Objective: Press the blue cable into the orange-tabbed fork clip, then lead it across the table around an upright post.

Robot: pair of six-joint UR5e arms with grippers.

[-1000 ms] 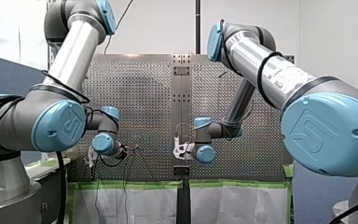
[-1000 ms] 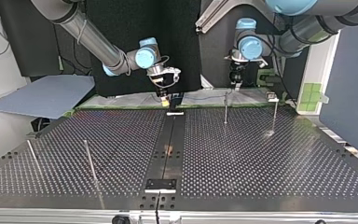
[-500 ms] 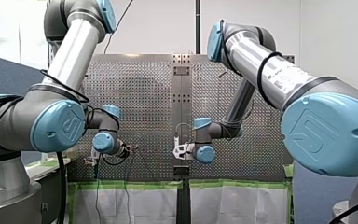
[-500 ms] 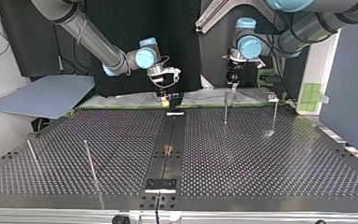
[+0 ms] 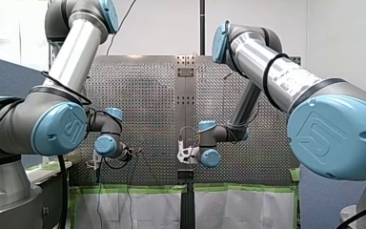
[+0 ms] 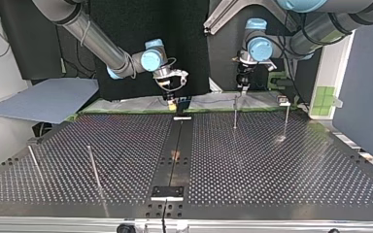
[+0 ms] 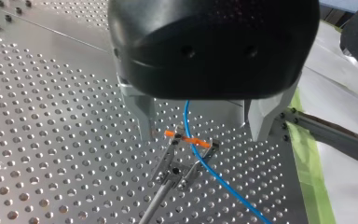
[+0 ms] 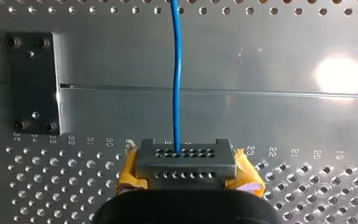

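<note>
Perforated table (image 7: pixel 51 116) seen beneath fork clip (image 7: pixel 177 163). Left gripper (image 7: pixel 204 135) held above clip, metal fingers spread wide to either side of it, nothing gripped. Right gripper (image 8: pixel 186 163), with yellow pads, closed on blue cable (image 7: pixel 185 119), well apart from clip. In clip: cable passed through fork at orange tabs (image 7: pixel 198 142).

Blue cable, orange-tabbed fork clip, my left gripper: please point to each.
blue cable (image 8: pixel 177 74), right wrist view, its straight stretch
orange-tabbed fork clip (image 7: pixel 175 171), left wrist view, its base
left gripper (image 7: pixel 203 136), left wrist view, midway between fingertips
</note>
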